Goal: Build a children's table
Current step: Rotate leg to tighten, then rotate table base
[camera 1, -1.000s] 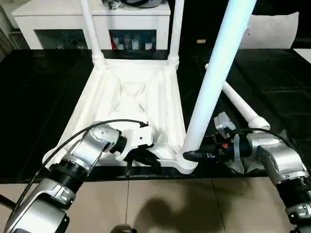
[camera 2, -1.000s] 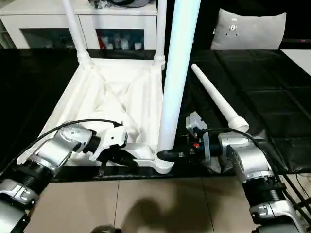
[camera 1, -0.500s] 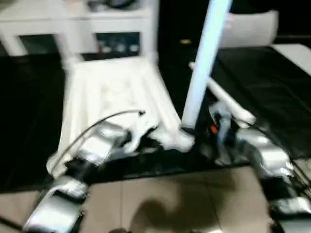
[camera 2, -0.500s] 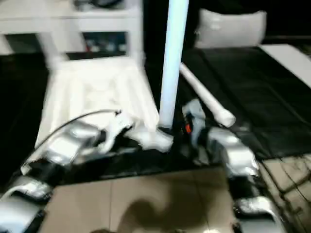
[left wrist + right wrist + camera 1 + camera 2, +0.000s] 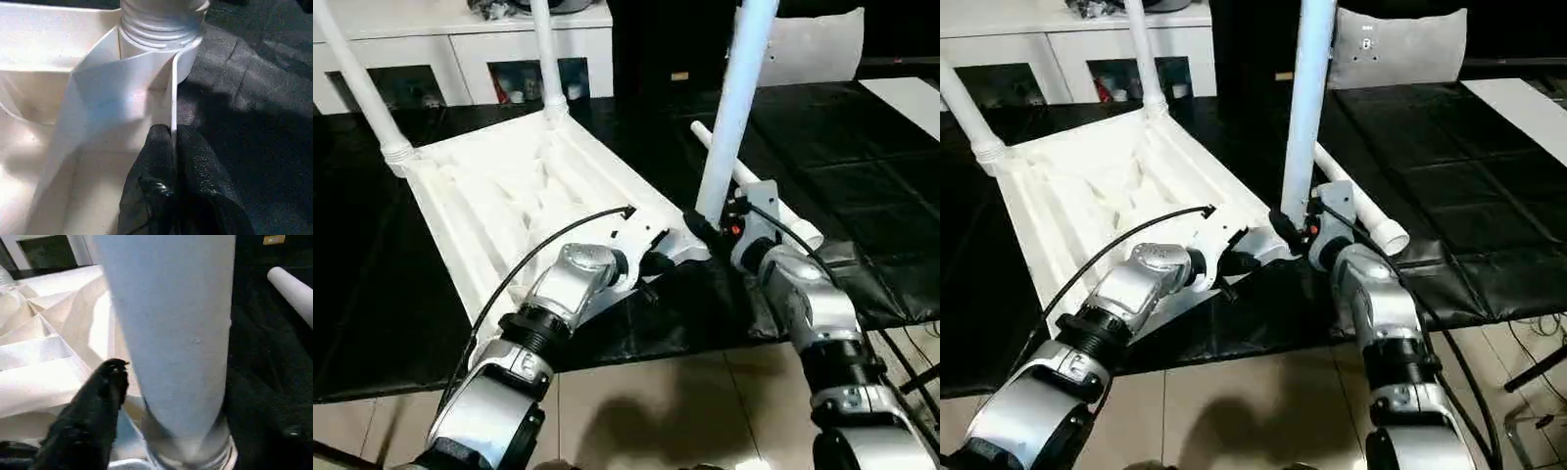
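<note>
The children's table top (image 5: 499, 181) lies upside down on the black cover. Two white legs (image 5: 364, 93) (image 5: 546, 54) stand in its far corner sockets. A third leg (image 5: 736, 108) stands upright in the near right socket. A loose leg (image 5: 1371, 211) lies on the cover just right of it. My left gripper (image 5: 172, 134) is shut on the thin rim wall of the top beside that socket. My right gripper (image 5: 1291, 227) is at the upright leg's base, jaws open. Its visible finger (image 5: 105, 391) stands slightly off the tube, and the other finger is hidden behind the leg.
A white cabinet with glass doors (image 5: 460, 39) runs along the back. A pale cushion (image 5: 813, 44) leans behind the black-covered work table (image 5: 862, 147). The table's front edge is right under my forearms, with tiled floor (image 5: 656, 411) below.
The whole view has swung. The table top now lies turned against the cabinet's line, its near right corner farther in from the front edge. My right finger now stands slightly off the leg.
</note>
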You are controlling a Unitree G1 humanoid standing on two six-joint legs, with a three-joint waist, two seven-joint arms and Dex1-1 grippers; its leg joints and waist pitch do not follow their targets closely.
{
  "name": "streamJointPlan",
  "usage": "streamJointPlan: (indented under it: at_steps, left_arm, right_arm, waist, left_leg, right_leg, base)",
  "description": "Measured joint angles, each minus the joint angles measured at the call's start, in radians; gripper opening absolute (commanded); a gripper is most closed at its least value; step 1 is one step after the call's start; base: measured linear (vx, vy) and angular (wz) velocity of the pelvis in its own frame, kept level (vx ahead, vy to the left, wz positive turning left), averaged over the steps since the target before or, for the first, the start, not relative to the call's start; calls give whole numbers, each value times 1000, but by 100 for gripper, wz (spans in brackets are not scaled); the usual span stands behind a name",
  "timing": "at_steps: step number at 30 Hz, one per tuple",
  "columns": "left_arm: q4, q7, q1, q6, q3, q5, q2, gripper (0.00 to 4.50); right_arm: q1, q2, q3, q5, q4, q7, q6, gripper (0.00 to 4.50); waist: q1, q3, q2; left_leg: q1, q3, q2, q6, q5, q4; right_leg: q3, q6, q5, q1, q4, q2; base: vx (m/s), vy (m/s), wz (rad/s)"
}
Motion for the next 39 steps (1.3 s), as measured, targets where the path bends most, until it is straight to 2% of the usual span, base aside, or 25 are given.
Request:
streamJointPlan:
  at_steps: [1, 4, 6, 9, 12, 16, 20, 23, 24, 28, 31, 33, 34, 39]
  left_arm:
    - [14, 9, -6, -13, -1, 7, -1, 0]
    - [47, 34, -17, -51, -2, 22, -1, 0]
    - [75, 45, -31, -70, -1, 22, -5, 43]
    - [113, 74, -47, -134, 40, 0, -13, 56]
    - [125, 129, -56, -209, 76, -12, -10, 93]
    - [37, 140, -46, -222, 130, -49, 13, 101]
    - [-78, 121, -13, -194, 141, -60, 46, 101]
    - [-203, 115, 58, -132, 146, -56, 131, 101]
    - [-229, 116, 73, -114, 153, -55, 156, 84]
    - [-353, 132, 146, 14, 200, 1, 322, 63]
    - [-405, 128, 186, 85, 232, 56, 431, 63]
    - [-428, 118, 202, 117, 234, 76, 472, 46]
    - [-442, 108, 218, 133, 226, 93, 505, 26]
    - [-469, 84, 258, 220, 190, 136, 610, 9]
  right_arm:
    - [18, -11, 8, -10, -11, 0, -5, 353]
    - [55, -19, 18, -29, -33, -1, -6, 375]
    - [82, -26, 18, -32, -60, -3, -5, 392]
    - [127, -46, 16, -32, -133, -8, 12, 416]
    - [162, -62, 18, -36, -201, -26, 32, 445]
    - [191, -74, 45, -23, -275, 17, 125, 450]
    - [205, -71, 86, -21, -294, 46, 149, 450]
    - [203, -67, 114, -21, -302, 55, 166, 450]
    - [203, -64, 117, -21, -303, 56, 171, 450]
    - [182, -47, 162, -37, -279, 67, 173, 450]
    - [169, -38, 179, -52, -248, 68, 173, 450]
    - [156, -30, 186, -54, -231, 68, 173, 450]
    - [146, -22, 196, -54, -221, 69, 175, 450]
    - [107, -23, 220, -67, -172, 79, 187, 450]
  waist:
    - [4, 0, 0]
    - [3, 0, 0]
    - [5, 1, 0]
    - [9, 3, -2]
    - [9, 4, -2]
    - [13, 4, 0]
    - [12, 4, 1]
    - [6, 4, 1]
    - [7, 4, 1]
    - [3, 4, 1]
    - [10, 4, 1]
    - [17, 4, 1]
    - [17, 4, 1]
    - [12, 4, 1]
  left_leg:
    - [0, 0, 0, -1, 0, 1]
    - [0, 0, 0, -3, -1, 1]
    - [1, 0, 0, -4, -1, 1]
    - [0, -1, 0, -4, -1, 3]
    - [0, -1, 0, -3, -1, 4]
    - [-1, -1, 0, -2, -1, 3]
    - [-3, -1, 0, 0, -2, 3]
    - [-2, -1, 1, -1, -3, 3]
    - [-2, -1, 2, -1, -3, 2]
    - [-1, -1, 2, -5, -4, 2]
    - [-1, -1, 2, -6, -4, 2]
    - [-2, -1, 1, -6, -4, 2]
    - [-2, -1, 1, -6, -4, 2]
    - [-2, -1, 0, -6, -4, 2]
  right_leg:
    - [0, 0, 0, 0, 0, 0]
    - [0, 1, 1, 0, 0, 0]
    - [1, 6, -1, 0, 0, 0]
    - [0, 2, 3, -1, 0, 0]
    - [0, 1, 5, -1, -3, 0]
    - [0, 1, 5, -1, -5, 0]
    - [0, 1, 5, -1, -8, 0]
    - [-1, 1, 5, -1, -7, 1]
    - [-1, 1, 5, -1, -7, 2]
    - [0, 1, 5, -1, -7, 3]
    - [0, 1, 5, -1, -8, 2]
    - [1, 1, 5, -1, -8, 2]
    - [2, 1, 5, -1, -8, 2]
    - [3, 1, 5, -1, -7, 2]
  base:
    - [0, 0, 0]
    - [0, 0, 0]
    - [0, 0, 0]
    - [0, 0, 0]
    - [0, 0, 0]
    - [0, 0, 0]
    - [0, 0, 0]
    - [0, 0, 0]
    - [0, 0, 0]
    - [0, 0, 0]
    - [0, 0, 0]
    - [0, 0, 0]
    - [0, 0, 0]
    - [0, 0, 0]
